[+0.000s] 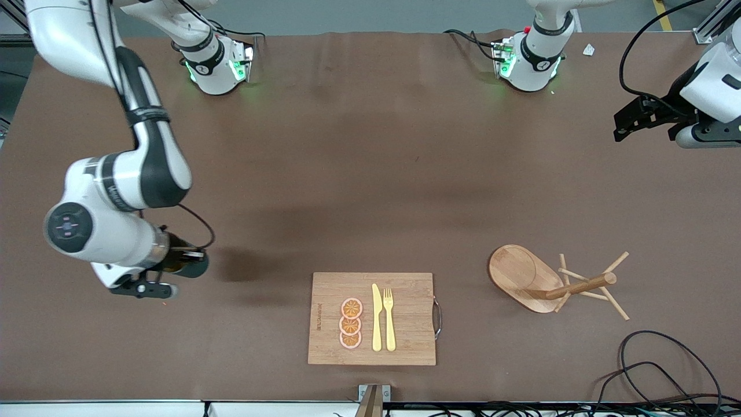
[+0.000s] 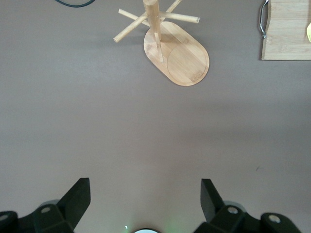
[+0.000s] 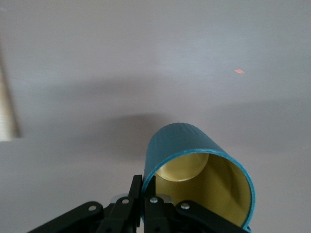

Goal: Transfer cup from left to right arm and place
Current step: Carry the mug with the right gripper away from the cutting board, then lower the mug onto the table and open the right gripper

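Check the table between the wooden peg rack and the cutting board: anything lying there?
Nothing: the front view shows only bare brown table between the cutting board and the wooden peg rack.

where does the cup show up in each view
Front view: the cup is held by the right hand, above the table toward the right arm's end, beside the cutting board.
Left wrist view: not in it; only the peg rack and a board corner show.
Right wrist view: low in the picture, pinched at its rim.
Shared landmark: the cutting board, in the front and left wrist views.
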Robot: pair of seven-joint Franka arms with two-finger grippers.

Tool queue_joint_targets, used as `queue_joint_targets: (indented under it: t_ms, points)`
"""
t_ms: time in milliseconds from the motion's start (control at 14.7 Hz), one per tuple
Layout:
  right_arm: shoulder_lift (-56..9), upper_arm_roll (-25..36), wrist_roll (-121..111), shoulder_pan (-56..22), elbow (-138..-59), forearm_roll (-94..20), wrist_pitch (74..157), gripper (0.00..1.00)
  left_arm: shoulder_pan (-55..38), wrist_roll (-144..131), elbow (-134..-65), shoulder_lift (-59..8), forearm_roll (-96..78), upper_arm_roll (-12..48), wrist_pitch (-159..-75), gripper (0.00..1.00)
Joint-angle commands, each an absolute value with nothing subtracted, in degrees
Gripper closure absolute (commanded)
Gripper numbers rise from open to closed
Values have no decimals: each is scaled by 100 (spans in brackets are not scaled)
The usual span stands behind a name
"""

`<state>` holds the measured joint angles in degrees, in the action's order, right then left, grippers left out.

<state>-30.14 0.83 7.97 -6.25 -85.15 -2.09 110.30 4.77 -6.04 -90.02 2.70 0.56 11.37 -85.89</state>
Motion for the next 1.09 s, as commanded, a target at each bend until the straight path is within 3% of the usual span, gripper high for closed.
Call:
queue_joint_targets:
  t_ms: [0,477,749,817,885,1022]
  points:
    - [-2654,-53,143,-212,-9473,-149,11573,100,519,-536,-9061,387,149,1169,-8648,0]
    - [-2847,-44,-694,70,-10141,43,12435,98,527,-562,-9053,387,141,1169,-8648,0]
    - [-3023,-53,-703,79,-10187,105,12481,79,519,-589,-9053,378,132,1160,-8675,0]
    - [-3023,-53,-703,79,-10152,105,12411,66,519,-589,-9044,378,132,1160,-8675,0]
    - [-2997,-61,-694,70,-10056,105,12297,45,527,-589,-9035,378,132,1160,-8684,0]
    - [-2918,-62,-677,62,-9696,105,11903,12,527,-589,-9035,378,132,1160,-8684,0]
